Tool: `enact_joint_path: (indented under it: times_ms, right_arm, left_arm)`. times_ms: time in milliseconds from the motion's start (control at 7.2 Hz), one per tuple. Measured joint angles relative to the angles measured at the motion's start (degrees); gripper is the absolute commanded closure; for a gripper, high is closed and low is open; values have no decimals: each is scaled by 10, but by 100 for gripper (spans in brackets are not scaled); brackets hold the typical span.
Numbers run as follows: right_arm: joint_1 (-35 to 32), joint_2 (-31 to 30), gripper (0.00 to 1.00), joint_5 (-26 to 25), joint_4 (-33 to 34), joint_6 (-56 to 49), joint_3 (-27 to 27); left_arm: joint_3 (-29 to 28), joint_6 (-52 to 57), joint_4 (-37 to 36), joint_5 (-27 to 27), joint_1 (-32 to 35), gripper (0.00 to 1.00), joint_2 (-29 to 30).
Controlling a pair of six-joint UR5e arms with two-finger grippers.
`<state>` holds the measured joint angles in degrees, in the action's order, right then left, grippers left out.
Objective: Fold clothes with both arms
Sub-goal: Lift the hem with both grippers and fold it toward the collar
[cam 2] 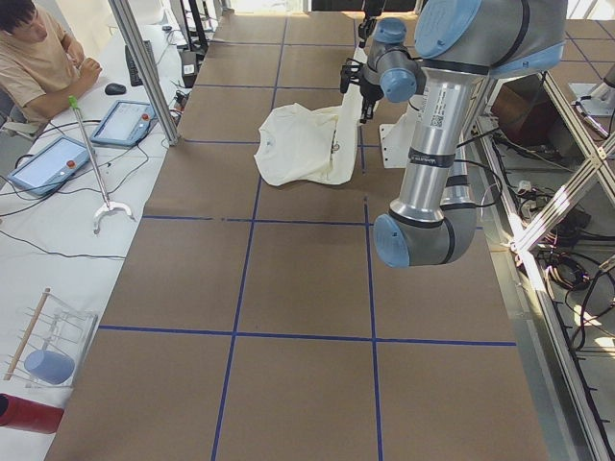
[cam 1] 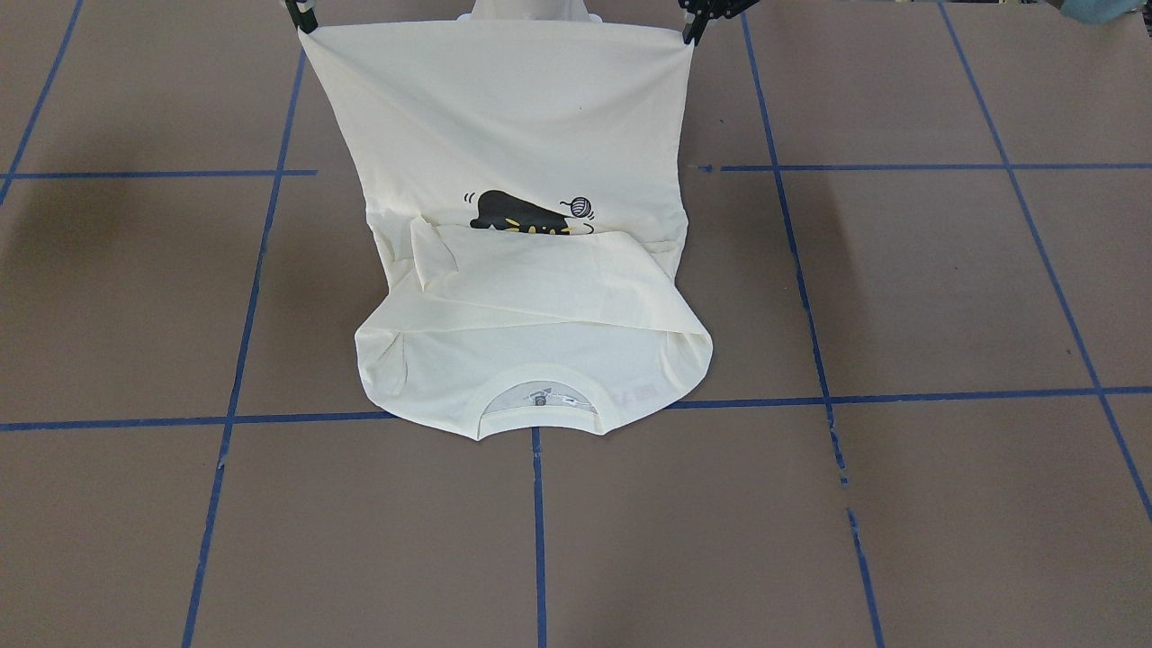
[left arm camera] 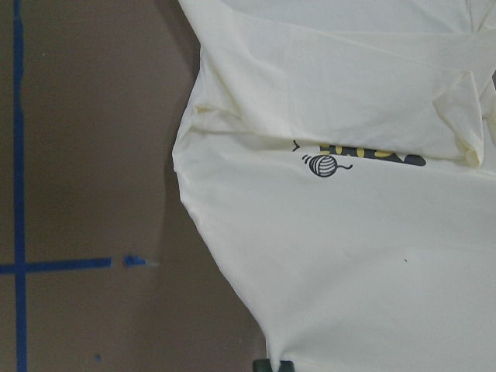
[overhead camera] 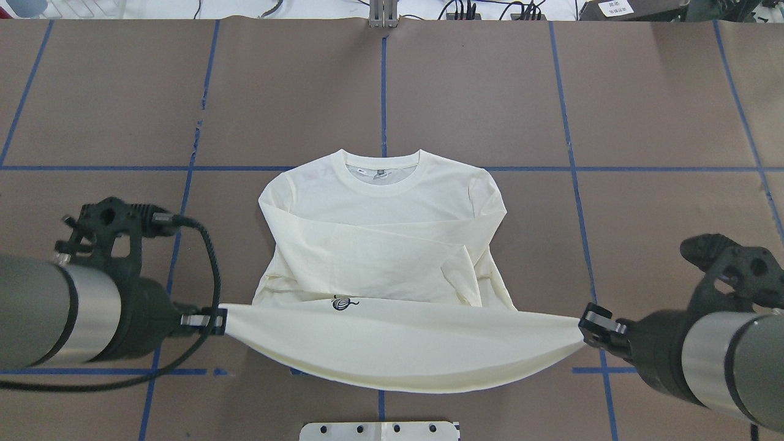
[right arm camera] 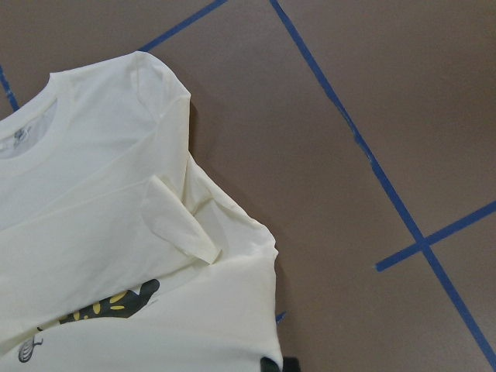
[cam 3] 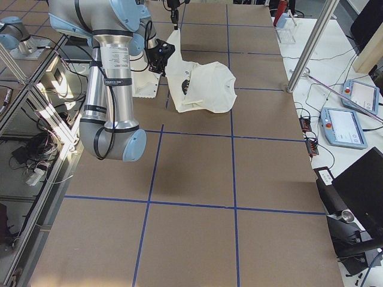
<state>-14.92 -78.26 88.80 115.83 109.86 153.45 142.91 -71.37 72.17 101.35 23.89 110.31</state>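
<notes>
The cream-white T-shirt (overhead camera: 380, 214) lies collar away from me, with both sleeves folded across its chest. Its near hem (overhead camera: 398, 352) is raised off the table and pulled taut between my two grippers. My left gripper (overhead camera: 215, 320) is shut on the hem's left corner, and my right gripper (overhead camera: 589, 324) is shut on the right corner. On the upper side I see the black cat print (cam 1: 526, 216) and the yarn ball (left arm camera: 325, 165). The front-facing view has the left gripper (cam 1: 693, 22) at the top right and the right gripper (cam 1: 301, 16) at the top left.
Brown table with blue tape grid lines (overhead camera: 384, 92). The white pedestal base plate (overhead camera: 380, 430) sits at the near edge, under the lifted hem. At a side bench beyond the far edge, a person (cam 2: 38, 58) sits by tablets (cam 2: 123, 122).
</notes>
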Motion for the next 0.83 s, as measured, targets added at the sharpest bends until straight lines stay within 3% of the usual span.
enact_joint_path:
  times_ms: [278,556,833]
  right_arm:
    - [-83,97,100,18,3,-52,-122]
    - [-135,146,100,19,-11,-101,-220]
    - [-181,162,100,20,-115,-135,-346]
  left_arm:
    - [-90,104,0,15,105,100,44]
    - [-179,156,9,25,157,100,84]
    - [-292,163,85,23,167,100,111]
